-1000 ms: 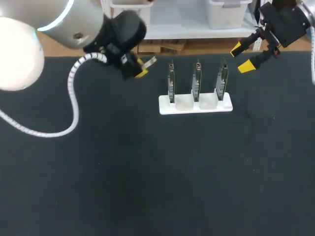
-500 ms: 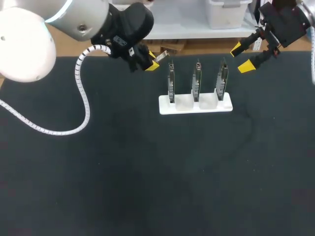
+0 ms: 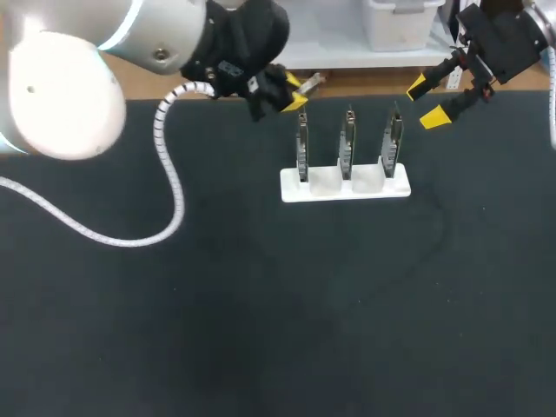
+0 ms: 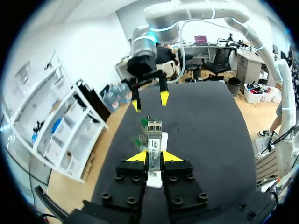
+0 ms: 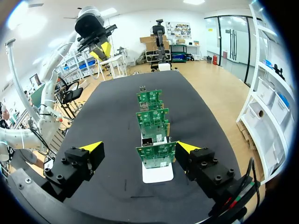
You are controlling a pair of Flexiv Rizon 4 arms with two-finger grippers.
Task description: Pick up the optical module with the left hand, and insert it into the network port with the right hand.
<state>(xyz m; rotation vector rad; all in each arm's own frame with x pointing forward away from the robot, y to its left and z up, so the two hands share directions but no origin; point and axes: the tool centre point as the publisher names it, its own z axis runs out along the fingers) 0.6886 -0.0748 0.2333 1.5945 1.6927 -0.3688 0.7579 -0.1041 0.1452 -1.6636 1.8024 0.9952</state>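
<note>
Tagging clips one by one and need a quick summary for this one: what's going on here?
The left gripper has its fingers shut on the optical module, held up near the leftmost of three circuit boards standing upright in a white stand. The right gripper hovers open off the stand's other end, holding nothing. The module is not yet handed over or inserted.

- A table [image 3: 261, 330] is covered with a black surface.
- A white stand [image 3: 345, 186] is set on it near the far edge.
- Three green circuit boards [image 3: 347, 143] are held upright in the stand, in a row.
</note>
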